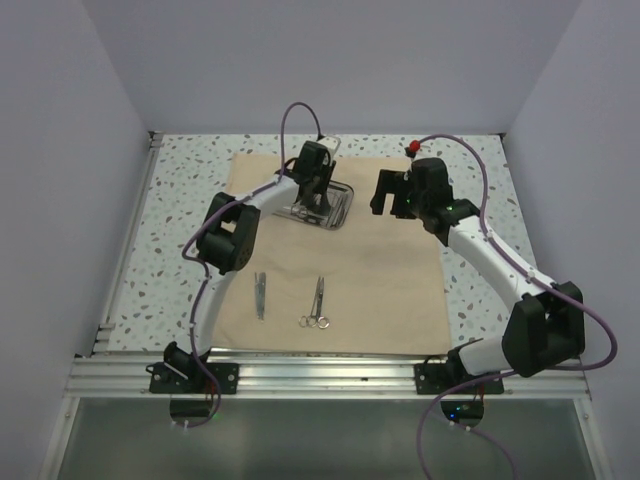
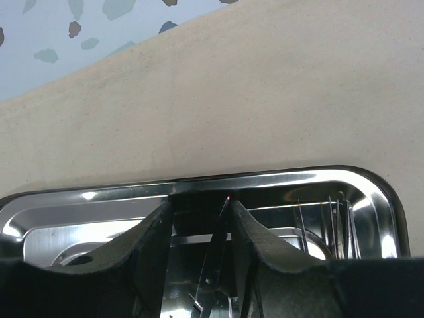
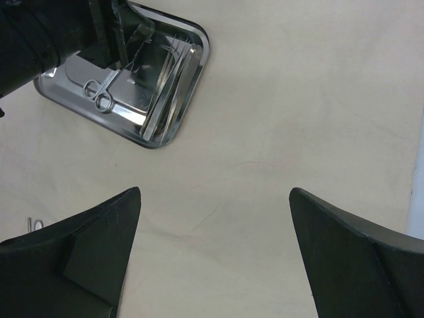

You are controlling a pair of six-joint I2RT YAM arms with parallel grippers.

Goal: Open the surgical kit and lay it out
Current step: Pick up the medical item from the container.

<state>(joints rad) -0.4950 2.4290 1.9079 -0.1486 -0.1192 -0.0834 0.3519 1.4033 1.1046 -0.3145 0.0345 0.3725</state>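
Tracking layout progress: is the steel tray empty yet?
No, the right wrist view shows a ring-handled instrument lying inside the tray, with more thin metal pieces along its side.

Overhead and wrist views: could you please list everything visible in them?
table: one, white speckled, under everything
cloth: one, beige, flat on the table
tray: one, shiny steel, on the cloth's far half
tools in tray: silver, count unclear
tools on cloth: two, silver, on its near half
cables: two, purple, one per arm
left arm: white and black, jaws in the tray around a thin tool
right arm: white and black, jaws wide open over bare cloth
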